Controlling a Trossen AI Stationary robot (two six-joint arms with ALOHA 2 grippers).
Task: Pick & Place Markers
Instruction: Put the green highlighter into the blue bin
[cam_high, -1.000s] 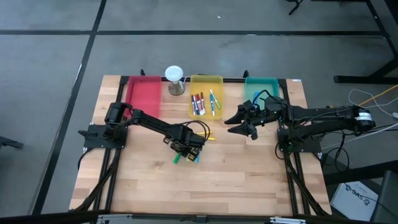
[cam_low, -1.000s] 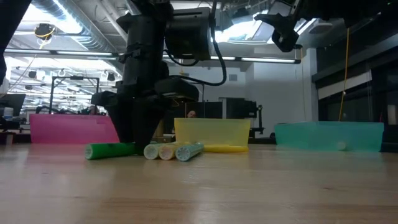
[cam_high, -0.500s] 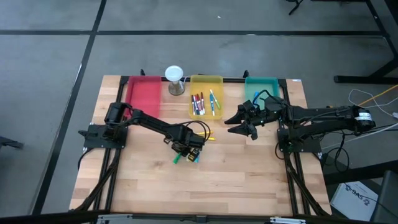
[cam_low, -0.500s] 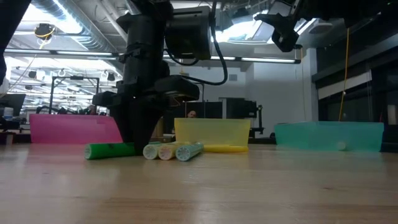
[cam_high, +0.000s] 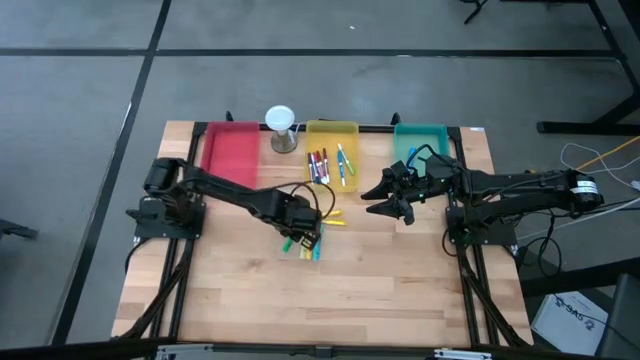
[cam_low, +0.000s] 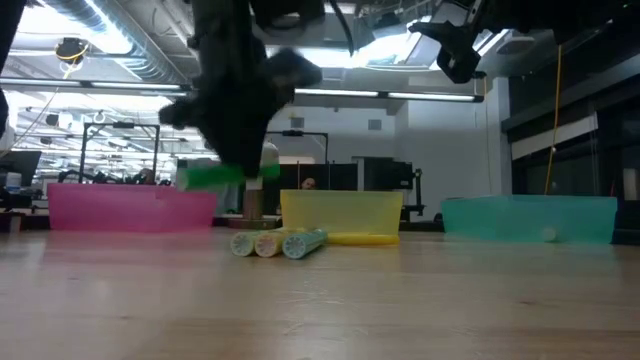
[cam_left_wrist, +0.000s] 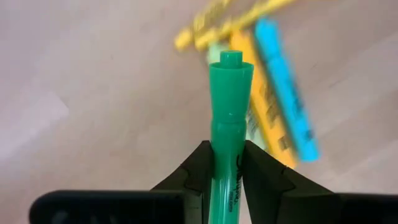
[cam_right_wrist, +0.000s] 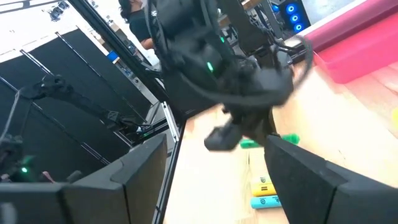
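My left gripper (cam_high: 299, 231) hangs over the middle of the table, shut on a green marker (cam_left_wrist: 228, 118). In the low view that marker (cam_low: 213, 176) shows above the wood. Under it, a few loose markers (cam_low: 278, 243) in yellow, orange and blue lie side by side on the table (cam_high: 240, 290). A yellow marker (cam_high: 335, 220) lies just beyond them. Several more markers (cam_high: 322, 165) lie in the yellow tray (cam_high: 332, 129). My right gripper (cam_high: 386, 201) is open and hovers in front of the teal tray (cam_high: 420, 131), touching nothing. My left gripper pinches the green marker's barrel (cam_left_wrist: 227, 158) between its two fingers (cam_left_wrist: 194, 171). It comes from above, pointing down, and the fingers lie across the marker. The capped end (cam_left_wrist: 231, 68) sticks out past them. The marker is lifted clear and roughly level.
The red tray (cam_high: 232, 152), the yellow tray and the teal tray stand in a row along the far edge. A white-topped hourglass-like object (cam_high: 281, 128) stands between the red and yellow trays. A blue marker (cam_high: 412, 155) lies in the teal tray. The near half of the table is bare wood.
My left gripper has risen from the table, staying shut. The green marker, which lay on the wood beside the others half a second ago, is now lifted clear and level. The other loose markers have stayed in place. The right arm has kept still.
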